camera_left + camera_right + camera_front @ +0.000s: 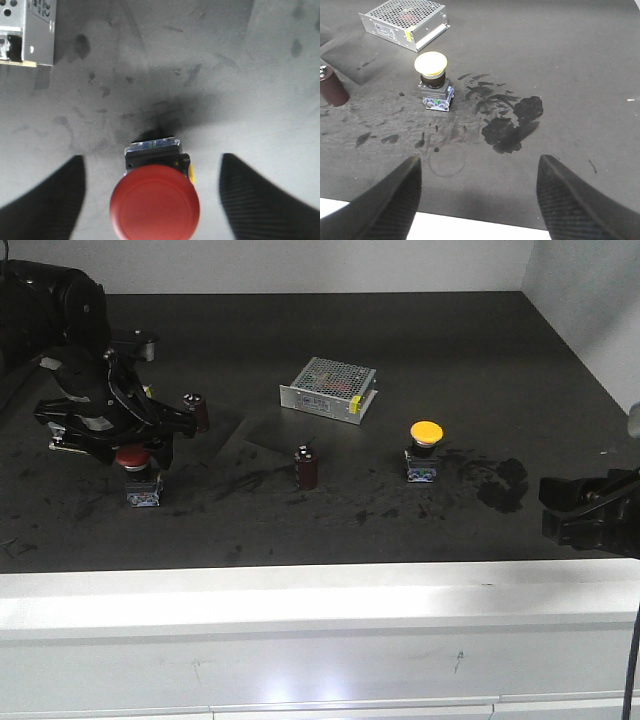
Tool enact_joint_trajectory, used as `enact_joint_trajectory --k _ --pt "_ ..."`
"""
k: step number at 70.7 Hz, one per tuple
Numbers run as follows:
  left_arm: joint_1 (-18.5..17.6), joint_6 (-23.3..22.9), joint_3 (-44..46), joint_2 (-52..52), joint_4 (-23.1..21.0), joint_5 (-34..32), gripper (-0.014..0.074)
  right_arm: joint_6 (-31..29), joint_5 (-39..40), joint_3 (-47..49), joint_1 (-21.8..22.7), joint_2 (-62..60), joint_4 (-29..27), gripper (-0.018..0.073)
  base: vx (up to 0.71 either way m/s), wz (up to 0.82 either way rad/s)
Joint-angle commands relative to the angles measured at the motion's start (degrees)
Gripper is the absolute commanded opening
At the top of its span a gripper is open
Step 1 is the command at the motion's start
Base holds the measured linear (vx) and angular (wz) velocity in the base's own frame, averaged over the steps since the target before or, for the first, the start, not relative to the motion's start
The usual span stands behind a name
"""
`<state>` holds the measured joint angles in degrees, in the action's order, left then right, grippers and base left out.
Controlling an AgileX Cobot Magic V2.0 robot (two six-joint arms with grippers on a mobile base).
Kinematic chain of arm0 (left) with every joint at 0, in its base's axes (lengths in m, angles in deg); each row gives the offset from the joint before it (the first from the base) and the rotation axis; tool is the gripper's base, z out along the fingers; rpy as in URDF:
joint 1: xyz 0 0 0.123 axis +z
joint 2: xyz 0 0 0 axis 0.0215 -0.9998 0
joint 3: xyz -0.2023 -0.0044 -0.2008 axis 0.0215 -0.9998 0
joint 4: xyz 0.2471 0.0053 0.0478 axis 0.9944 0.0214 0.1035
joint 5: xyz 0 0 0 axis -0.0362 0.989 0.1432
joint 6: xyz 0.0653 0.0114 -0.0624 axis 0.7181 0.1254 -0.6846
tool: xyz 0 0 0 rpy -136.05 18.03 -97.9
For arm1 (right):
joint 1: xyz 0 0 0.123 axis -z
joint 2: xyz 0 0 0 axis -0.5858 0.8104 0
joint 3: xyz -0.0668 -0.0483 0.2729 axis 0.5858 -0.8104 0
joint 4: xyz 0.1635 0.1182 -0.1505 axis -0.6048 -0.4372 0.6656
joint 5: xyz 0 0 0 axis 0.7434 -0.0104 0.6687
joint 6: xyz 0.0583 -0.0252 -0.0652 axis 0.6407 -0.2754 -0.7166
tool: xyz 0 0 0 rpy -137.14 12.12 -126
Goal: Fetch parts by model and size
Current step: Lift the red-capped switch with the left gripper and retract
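Note:
The red-capped push-button switch [133, 462] stands on its dark, blue-marked base at the left of the black table. My left gripper [128, 445] hovers over it, open. In the left wrist view the red cap [155, 202] sits between the two spread fingers [45, 200], touching neither, with my left gripper [151, 159] centred on it. The yellow-capped switch [425, 435] stands right of centre. In the right wrist view this yellow switch [432, 65] is well ahead and to the left of my open, empty right gripper [480, 159]. The right gripper [578, 508] is near the table's front right.
A silver mesh-topped metal box [328, 386] lies at mid-back, also seen as the box [405, 22]. One maroon cylinder [306, 467] stands in the middle, another cylinder [196, 408] by my left gripper. A black stain [512, 125] marks the table. The white front edge [320, 590] is close.

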<state>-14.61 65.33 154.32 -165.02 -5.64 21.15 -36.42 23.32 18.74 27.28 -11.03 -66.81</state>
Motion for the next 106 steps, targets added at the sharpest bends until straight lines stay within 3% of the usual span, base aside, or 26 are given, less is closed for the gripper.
enact_joint_trajectory --k 1,26,46,60,78,106 --pt "-0.2 -0.6 1.8 2.8 -0.7 0.7 0.0409 -0.5 4.3 2.0 0.1 -0.4 0.4 0.048 0.0 0.0" --pt "-0.2 0.8 1.8 2.8 -1.8 0.7 0.0245 -0.5 4.3 2.0 0.1 -0.4 0.4 0.048 0.0 0.0" --pt "-0.2 3.5 1.8 3.7 -2.1 0.7 -0.001 -0.5 4.3 2.0 0.1 -0.4 0.4 0.048 0.0 0.0" --pt "-0.2 6.2 1.8 8.8 -1.7 -1.8 -0.0007 -0.5 4.8 2.0 0.1 -0.5 0.4 0.0479 0.0 0.0" --pt "-0.3 9.1 -1.0 22.6 -1.6 -8.7 -0.0007 -2.9 6.1 2.0 0.1 -1.4 0.5 0.0477 0.0 0.0" --pt "-0.3 10.5 -31.2 50.4 -1.7 -27.9 -0.0006 -2.8 6.7 2.0 0.1 -1.2 0.0 0.0462 0.0 0.0"
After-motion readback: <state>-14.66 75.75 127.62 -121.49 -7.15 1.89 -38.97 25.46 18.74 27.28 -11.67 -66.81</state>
